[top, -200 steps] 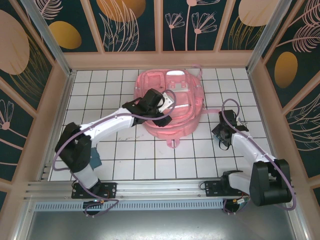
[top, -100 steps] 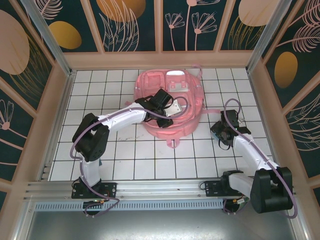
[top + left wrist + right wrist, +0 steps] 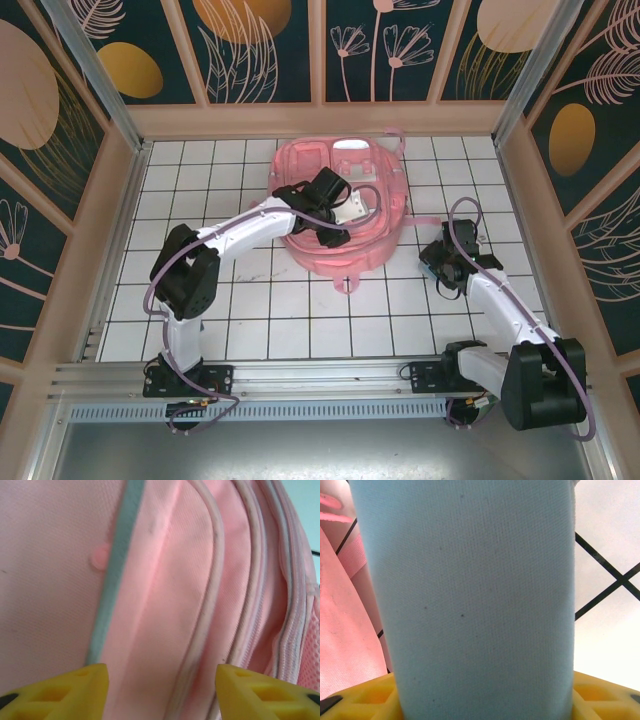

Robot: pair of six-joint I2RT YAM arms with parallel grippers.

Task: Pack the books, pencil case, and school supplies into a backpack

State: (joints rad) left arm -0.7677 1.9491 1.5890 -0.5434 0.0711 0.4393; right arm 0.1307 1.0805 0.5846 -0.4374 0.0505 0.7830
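Right jaws gripping woven teal pencil case, piped pink backpack

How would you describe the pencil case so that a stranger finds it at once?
Find the pink backpack in the middle of the tiled table. Right of it, the right end effector grips the pencil case: pale blue fabric, unlike the pink cloth beside it.

The left gripper is carried farther across the backpack toward its top, and the left arm's elbow is swung inward, to the right.
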